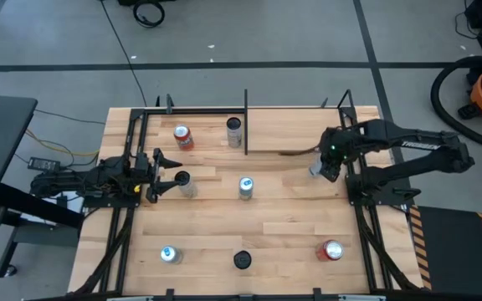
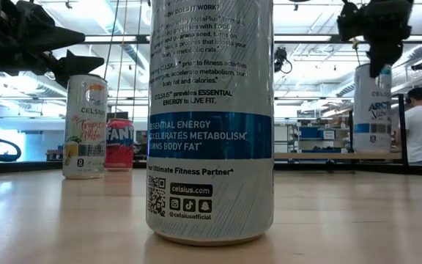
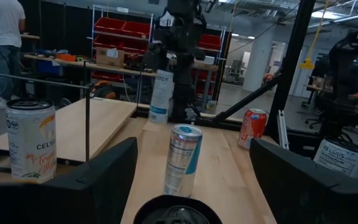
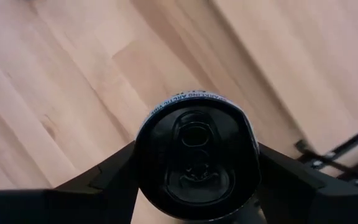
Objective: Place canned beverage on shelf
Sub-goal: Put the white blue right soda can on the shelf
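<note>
The right gripper (image 1: 323,167) is clamping a tall blue-and-white can (image 1: 317,170) by its upper body, holding it upright just off the front edge of the shelf (image 1: 295,130), near that panel's right-hand corner. In the right wrist view the can's dark lid (image 4: 196,157) is sitting tight between the two fingers (image 4: 101,180), with tabletop planks below and the pale shelf panel (image 4: 303,56) running alongside. The low view shows the same can (image 2: 372,110) hanging under the gripper (image 2: 379,48), though whether its base is clearing the wood cannot be told.

Across the table from the shelf, the left gripper (image 1: 164,174) is standing wide open, its fingers flanking a dark-topped can (image 1: 184,181) without touching it; that can's rim (image 3: 178,211) is sitting in the gap between them in the left wrist view.

A red can (image 1: 182,138) and a dark-lidded can (image 1: 234,130) are standing just left of the shelf's black rod edge. A silver-and-blue can (image 1: 246,187) is standing in front of the shelf at the table's middle, and three more are lining the far front edge: a silver one (image 1: 169,254), a black-lidded white one (image 1: 242,261) and a red one (image 1: 331,250).
</note>
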